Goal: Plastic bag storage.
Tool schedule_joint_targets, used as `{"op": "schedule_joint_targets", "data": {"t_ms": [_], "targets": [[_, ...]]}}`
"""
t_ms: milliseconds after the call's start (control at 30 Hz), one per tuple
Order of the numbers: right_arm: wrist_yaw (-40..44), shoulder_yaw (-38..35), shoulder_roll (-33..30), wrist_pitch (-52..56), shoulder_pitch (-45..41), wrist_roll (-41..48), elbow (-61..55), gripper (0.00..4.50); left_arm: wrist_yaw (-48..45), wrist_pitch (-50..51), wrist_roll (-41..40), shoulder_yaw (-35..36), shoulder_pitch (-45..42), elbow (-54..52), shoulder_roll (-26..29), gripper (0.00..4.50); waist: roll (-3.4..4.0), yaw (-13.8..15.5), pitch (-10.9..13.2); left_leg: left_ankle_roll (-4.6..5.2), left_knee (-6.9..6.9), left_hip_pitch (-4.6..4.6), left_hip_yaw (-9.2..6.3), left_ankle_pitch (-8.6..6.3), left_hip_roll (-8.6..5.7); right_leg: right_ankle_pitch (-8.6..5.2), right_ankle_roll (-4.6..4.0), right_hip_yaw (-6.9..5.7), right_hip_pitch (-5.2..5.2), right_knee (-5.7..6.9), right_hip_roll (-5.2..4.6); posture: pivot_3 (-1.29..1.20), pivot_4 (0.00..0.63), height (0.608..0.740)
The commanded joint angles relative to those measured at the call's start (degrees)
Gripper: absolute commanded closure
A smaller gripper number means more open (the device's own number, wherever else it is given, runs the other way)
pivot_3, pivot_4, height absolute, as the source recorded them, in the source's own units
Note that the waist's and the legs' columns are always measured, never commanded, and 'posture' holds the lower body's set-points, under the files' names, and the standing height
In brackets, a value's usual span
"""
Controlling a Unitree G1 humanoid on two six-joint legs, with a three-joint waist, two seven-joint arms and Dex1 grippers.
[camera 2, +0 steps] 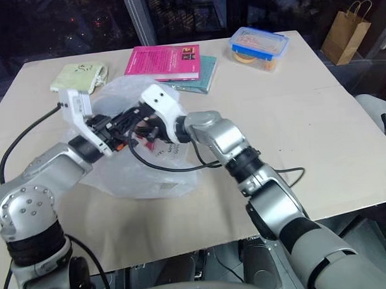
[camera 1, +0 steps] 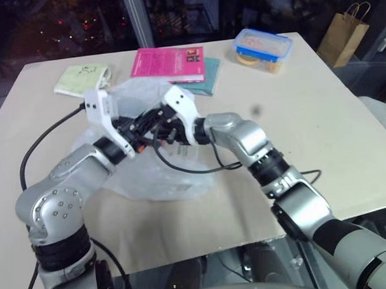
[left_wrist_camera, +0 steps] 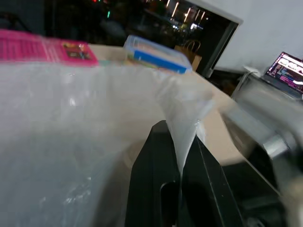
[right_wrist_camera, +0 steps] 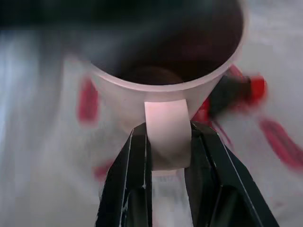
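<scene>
Here, left tool (left_wrist_camera: 182,156) pinching plastic bag (left_wrist_camera: 71,142), right tool (right_wrist_camera: 168,142) clamping blurred white mug handle (right_wrist_camera: 165,135).

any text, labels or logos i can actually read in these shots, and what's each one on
None reads as words.
Pink book: a small dark block of print on the cover, too small to read.
Plastic bag: red printed marks, blurred, unreadable.
Pale green pouch: faint dark marks, too small to read.
Laptop screen: lines of text, too small and blurred.
</scene>
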Motion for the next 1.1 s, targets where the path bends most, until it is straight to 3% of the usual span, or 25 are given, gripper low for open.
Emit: {"op": "schedule_joint_targets", "data": {"t_ms": [33, 67, 133, 200, 333, 567, 733, 900, 1100], "targets": [[1.79, -3.17, 3.59, -6.95, -4.12, -0.63, 7.98, 4.05, 1.62, -1.00, -1.52, 1.48, 1.62, -3.21, 1.12, 4.50, -0.02, 0.52, -0.01, 0.00, 0.00, -0.06, -0.09, 0.00, -0.05, 0.00, 0.00, -0.11, 0.01, -0.07, -0.06, 0.00, 0.150, 0.740], [2.41, -3.29, 4.46, -8.76, -4.75, -1.13, 10.43, 4.05, 1.86, -1.42, -1.27, 1.33, 2.08, -3.39, 1.15, 4.50, -0.02, 0.68, -0.01, 0.00, -0.01, -0.06, -0.12, 0.00, -0.05, 0.00, 0.00, -0.14, 0.04, -0.11, -0.06, 0.00, 0.150, 0.740], [2.95, -4.85, 6.17, -10.61, -6.03, -0.75, 14.93, 3.02, 2.38, -1.94, -1.30, 1.09, 2.53, -3.64, 0.96, 4.50, -0.01, 0.76, -0.01, 0.00, -0.02, -0.07, -0.20, -0.01, -0.09, 0.01, 0.00, -0.24, 0.08, -0.12, -0.09, 0.00, 0.150, 0.740], [3.66, -2.49, 5.82, -13.45, -6.16, -3.81, 17.15, 2.28, 3.08, -2.94, -0.64, 0.71, 2.61, -3.54, 0.58, 4.50, -0.01, 0.56, 0.00, -0.01, -0.03, -0.06, -0.22, 0.00, -0.09, 0.01, -0.01, -0.26, 0.09, -0.11, -0.08, 0.00, 0.150, 0.740], [5.72, 1.38, 0.77, -14.64, -2.18, -8.83, 9.47, 0.57, 3.97, -4.48, 0.08, 0.07, 2.19, -2.34, 0.27, 4.50, 0.01, 0.09, 0.01, -0.04, -0.08, -0.06, -0.21, 0.02, -0.05, 0.02, -0.03, -0.25, 0.01, -0.05, -0.02, 0.00, 0.150, 0.740], [6.60, 0.15, -15.75, -0.96, 11.37, -10.23, -26.12, 0.57, 3.83, -6.95, 1.58, -1.69, 1.91, -0.32, -0.35, 4.50, 0.00, 0.83, 0.00, -0.03, -0.06, -0.13, -0.24, 0.01, -0.12, 0.02, -0.02, -0.29, 0.05, -0.13, -0.14, 0.00, 0.150, 0.740], [1.20, -3.64, -21.03, 9.39, 16.50, -10.46, -40.62, 0.57, 3.34, -7.84, 1.87, -2.64, 0.97, 0.98, -0.50, 4.50, 0.01, 0.29, 0.01, -0.04, -0.07, -0.06, -0.18, 0.02, -0.01, 0.02, -0.02, -0.26, 0.03, -0.08, -0.05, 0.00, 0.150, 0.740], [-8.05, -7.09, -18.41, 12.34, 14.78, -12.44, -38.37, 0.57, 2.25, -8.08, 2.09, -3.50, 0.20, 1.82, 0.23, 4.50, 0.01, 0.22, 0.00, -0.07, -0.05, 0.04, -0.09, 0.03, 0.03, 0.04, -0.06, -0.19, 0.01, 0.14, 0.00, 0.00, 0.150, 0.740], [-7.13, -7.21, -14.40, 11.20, 11.25, -9.15, -31.32, 0.57, 2.17, -7.80, 1.94, -3.59, -0.36, 1.54, 0.67, 4.50, 0.01, 0.23, 0.00, -0.09, 0.02, 0.05, -0.08, 0.06, 0.01, 0.11, -0.16, -0.20, 0.03, 0.19, 0.02, 0.00, 0.150, 0.740]]}}
